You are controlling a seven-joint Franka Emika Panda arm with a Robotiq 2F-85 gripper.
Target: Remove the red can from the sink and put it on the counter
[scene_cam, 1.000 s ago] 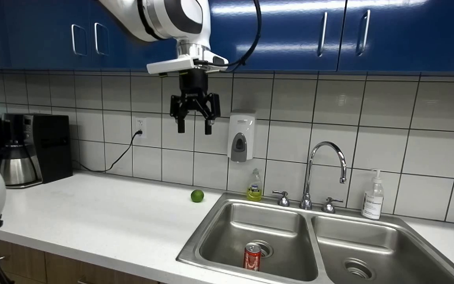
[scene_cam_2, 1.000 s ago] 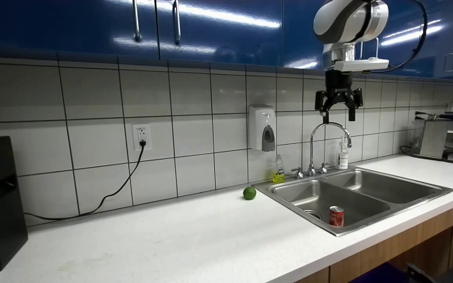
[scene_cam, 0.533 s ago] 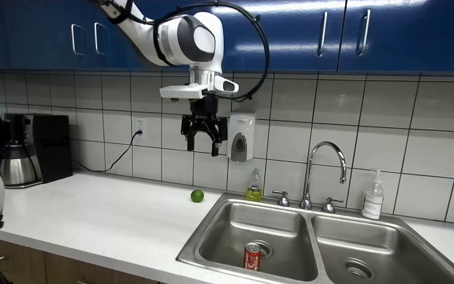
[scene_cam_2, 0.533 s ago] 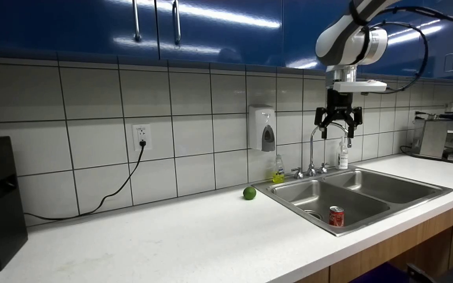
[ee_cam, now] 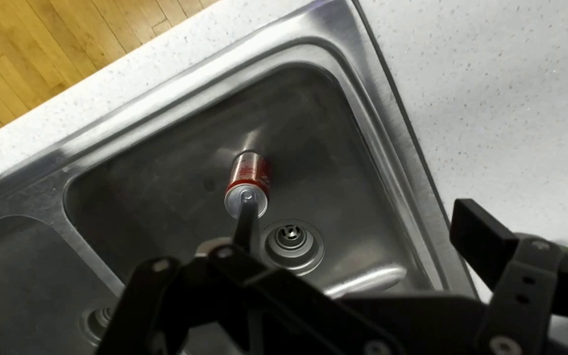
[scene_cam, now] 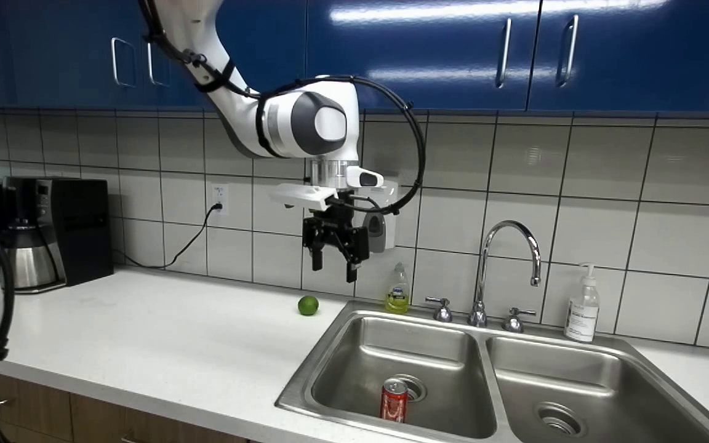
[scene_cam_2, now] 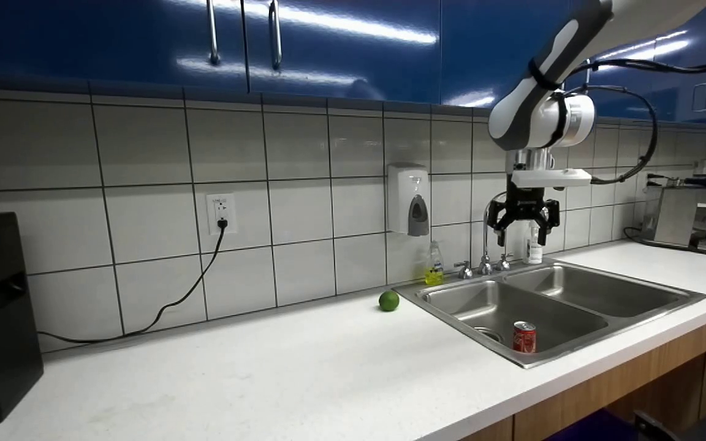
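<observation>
The gripper (scene_cam: 335, 271), spread and holding nothing, hung well above the can (scene_cam: 394, 403), which stood upright in the sink (scene_cam: 310, 370). Centring before a straight descent seemed wisest: the wrist view showed one finger (ee_cam: 247, 228) overlapping the can's top, something absent from both exterior views.

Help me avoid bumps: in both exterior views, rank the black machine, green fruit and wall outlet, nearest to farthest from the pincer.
1. Green fruit: counter, beside the sink.
2. Wall outlet: left of the fruit.
3. Black machine: farther left.
</observation>
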